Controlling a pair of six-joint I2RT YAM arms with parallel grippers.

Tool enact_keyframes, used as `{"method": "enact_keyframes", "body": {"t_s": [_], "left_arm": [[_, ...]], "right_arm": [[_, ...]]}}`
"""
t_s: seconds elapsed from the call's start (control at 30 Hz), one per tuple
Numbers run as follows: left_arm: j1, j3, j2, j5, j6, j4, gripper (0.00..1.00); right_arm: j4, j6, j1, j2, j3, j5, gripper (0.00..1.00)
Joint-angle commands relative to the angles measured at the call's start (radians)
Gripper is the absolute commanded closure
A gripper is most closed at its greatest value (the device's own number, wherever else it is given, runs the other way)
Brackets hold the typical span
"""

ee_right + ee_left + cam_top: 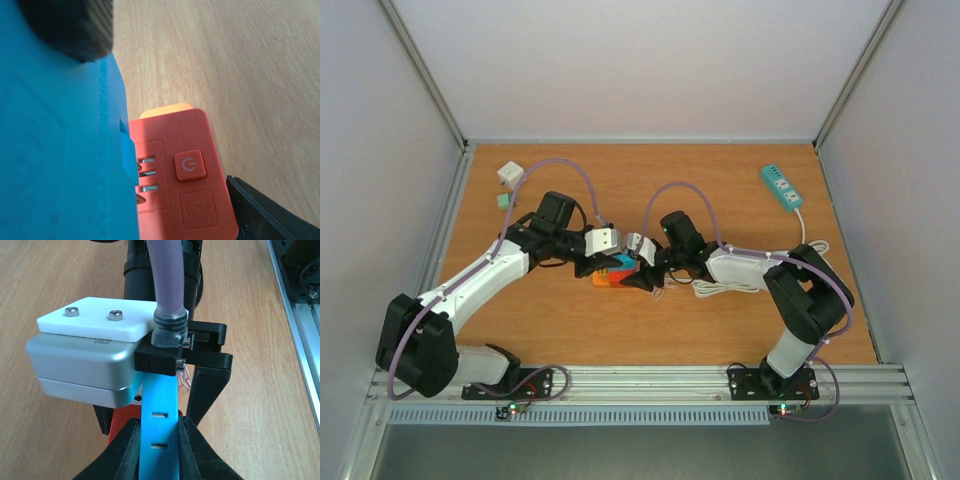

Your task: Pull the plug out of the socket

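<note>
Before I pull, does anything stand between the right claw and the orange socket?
Nothing visible does: the orange socket lies inside the right claw, against the blue plug, which the left claw grips.

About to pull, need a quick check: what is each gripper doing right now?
Left gripper: closed, holding the blue plug.
Right gripper: jaws either side of the orange socket and plug; cannot tell whether it grips.

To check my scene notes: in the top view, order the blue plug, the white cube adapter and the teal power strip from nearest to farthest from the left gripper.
1. blue plug: held in the left gripper, table centre.
2. white cube adapter: far left corner.
3. teal power strip: far right corner.
</note>
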Motion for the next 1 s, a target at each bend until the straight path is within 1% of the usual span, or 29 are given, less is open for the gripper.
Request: {"method": "enact_keyframes", "body": {"t_s": [0.0,0.1,0.33,0.47,0.63,0.73,0.83,0.97], "left_arm": [[0.011,0.033,-0.007,0.045,0.033,0.012,0.96],[0.029,0.032,-0.013,0.048,0.035,0.004,0.96],[0.096,0.064,-0.028,0.090,0.020,-0.037,0.96],[0.127,0.092,-0.038,0.111,-0.004,-0.071,0.96],[0.147,0.172,-0.020,0.151,-0.032,-0.190,0.97],[0.158,0.208,-0.027,0.194,-0.042,-0.250,0.98],[0.167,0.219,-0.069,0.223,-0.085,-0.243,0.99],[0.171,0.220,-0.144,0.231,-0.171,-0.188,0.99]], "right_arm": [[-0.029,0.028,0.002,0.022,0.036,-0.010,0.26],[-0.050,0.047,0.002,0.009,0.064,-0.030,0.18],[-0.095,0.077,0.002,-0.025,0.114,-0.058,0.10],[-0.170,0.090,0.000,-0.045,0.170,-0.070,0.06],[-0.267,0.116,-0.018,-0.078,0.236,-0.085,0.04],[-0.290,0.148,-0.044,-0.107,0.249,-0.092,0.03],[-0.295,0.193,-0.071,-0.136,0.252,-0.088,0.02],[-0.320,0.211,-0.090,-0.173,0.260,-0.076,0.02]]}}
